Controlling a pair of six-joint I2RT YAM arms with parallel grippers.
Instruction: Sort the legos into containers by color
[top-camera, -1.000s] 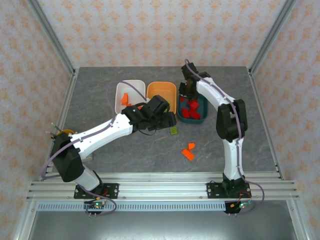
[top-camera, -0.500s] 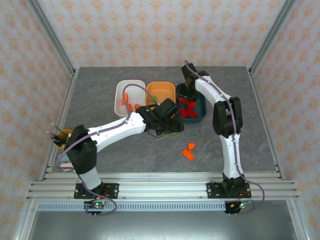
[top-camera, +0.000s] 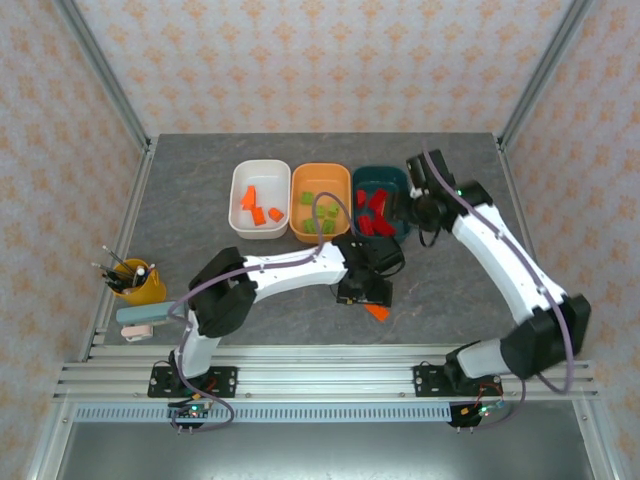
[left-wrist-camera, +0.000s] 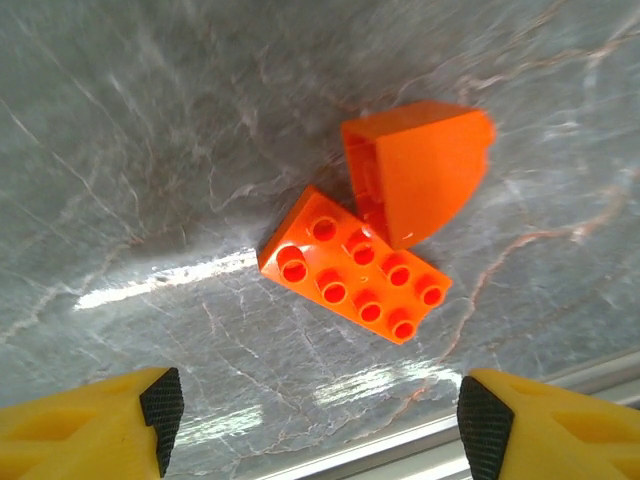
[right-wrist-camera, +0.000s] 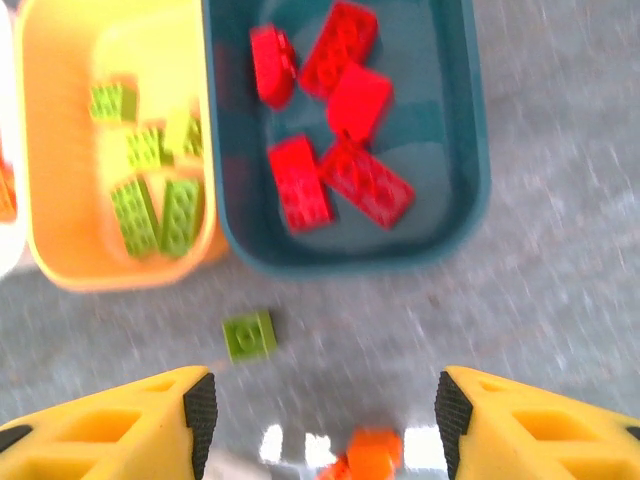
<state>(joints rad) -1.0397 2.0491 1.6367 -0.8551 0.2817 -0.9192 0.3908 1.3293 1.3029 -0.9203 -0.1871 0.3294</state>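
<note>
Left gripper (left-wrist-camera: 320, 420) hovering open, empty, above table; we are straddling orange studded brick (left-wrist-camera: 355, 278) touching orange sloped piece (left-wrist-camera: 420, 170), probably lining up pick for white tub (top-camera: 236, 200). Right gripper (right-wrist-camera: 325, 420) hanging open, empty, near teal tub (right-wrist-camera: 476, 150) holding red legos (right-wrist-camera: 300, 185). Green brick (right-wrist-camera: 249, 334) lying outside orange tub (right-wrist-camera: 32, 180).

Left tub (top-camera: 262, 183), middle tub (top-camera: 322, 176) and right tub (top-camera: 380, 172) stand side by side at the back of the table (top-camera: 180, 200).
Each holds bricks (right-wrist-camera: 365, 185); a single brick (right-wrist-camera: 249, 334) lies just before the middle tub, a touching pair of bricks (left-wrist-camera: 355, 265) nearer, a cup (top-camera: 138, 287) far left.
</note>
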